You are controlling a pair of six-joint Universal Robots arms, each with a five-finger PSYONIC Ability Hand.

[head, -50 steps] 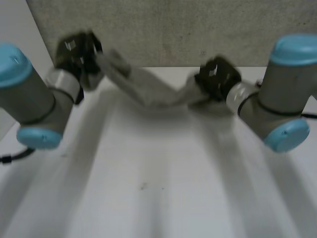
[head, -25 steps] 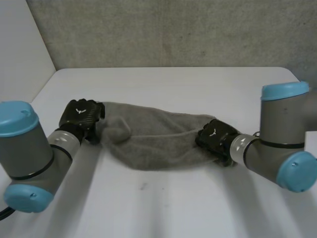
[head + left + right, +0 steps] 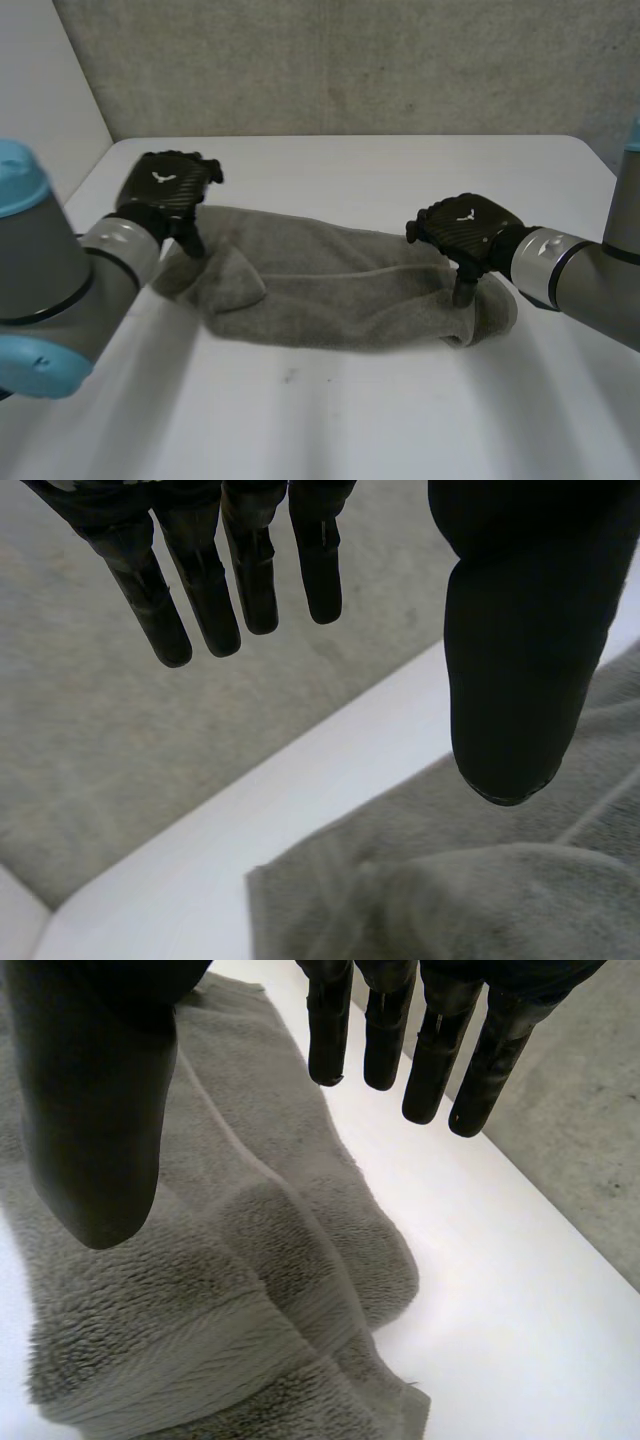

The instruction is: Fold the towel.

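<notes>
Two ends of the towel [image 3: 330, 290], left hand [image 3: 165, 190] above one, fingers [image 3: 205, 600] straight and empty, right hand [image 3: 468, 228] above other, likewise.

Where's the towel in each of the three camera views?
Head view: the towel lies crumpled on the table, ends at the left hand and right hand.
Left wrist view: under the left hand's thumb.
Right wrist view: under the right hand's thumb.
Shared landmark: the table's far edge against the grey wall.

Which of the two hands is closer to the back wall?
The left hand, open over the towel's end; the right hand, also open, sits farther forward.
</notes>
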